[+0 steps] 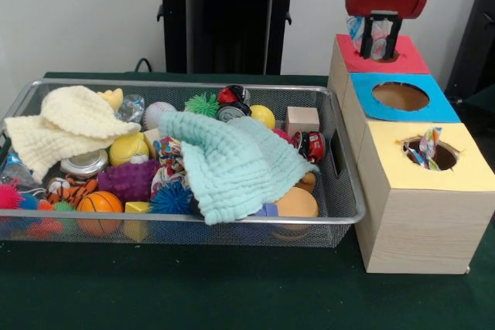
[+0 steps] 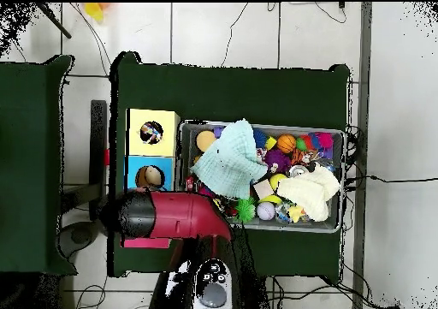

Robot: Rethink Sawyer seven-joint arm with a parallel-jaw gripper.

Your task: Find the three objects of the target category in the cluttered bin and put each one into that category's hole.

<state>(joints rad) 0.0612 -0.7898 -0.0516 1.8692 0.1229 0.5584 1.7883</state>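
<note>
My gripper hangs over the hole of the red-topped box at the far right. It is shut on a crumpled light-blue and white packet that hangs between the fingers just above the hole. A white wrapper with multicolour dots sticks out of the hole of the yellow-topped box. Another dotted white wrapper lies in the silver wire mesh bin, left of the mint cloth. In the overhead view my red arm covers the gripper and the red box.
The blue-topped box stands between the red and yellow ones, its hole empty. The bin holds a mint waffle cloth, a cream waffle cloth, balls, spiky toys, a wooden cube and other clutter.
</note>
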